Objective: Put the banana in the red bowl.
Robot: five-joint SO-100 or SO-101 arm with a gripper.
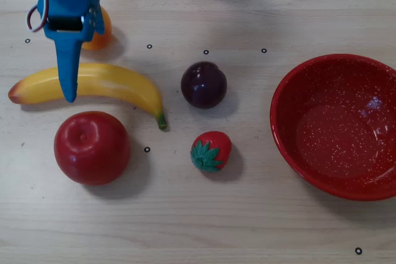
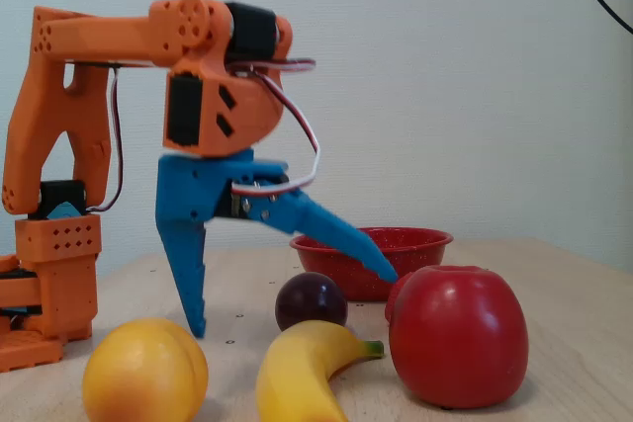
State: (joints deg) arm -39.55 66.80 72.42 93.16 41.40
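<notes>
The yellow banana (image 1: 114,85) lies on the table at the left of the overhead view, green stem tip toward the middle. In the fixed view it (image 2: 302,373) lies in the foreground. My blue gripper (image 1: 67,66) is open wide over the banana's left part. One finger (image 1: 69,88) reaches across the banana; the other points down on its far side. In the fixed view the gripper (image 2: 292,298) holds nothing: one fingertip is low near the table, the other raised. The speckled red bowl (image 1: 291,85) stands empty at the right and shows far back in the fixed view (image 2: 371,254).
A red apple (image 1: 91,148) sits just below the banana, close to its middle. A dark plum (image 1: 203,84) and a strawberry (image 1: 210,151) lie between the banana and the bowl. An orange fruit (image 1: 102,32) sits partly under the gripper. The arm's orange base (image 2: 49,274) stands at the left.
</notes>
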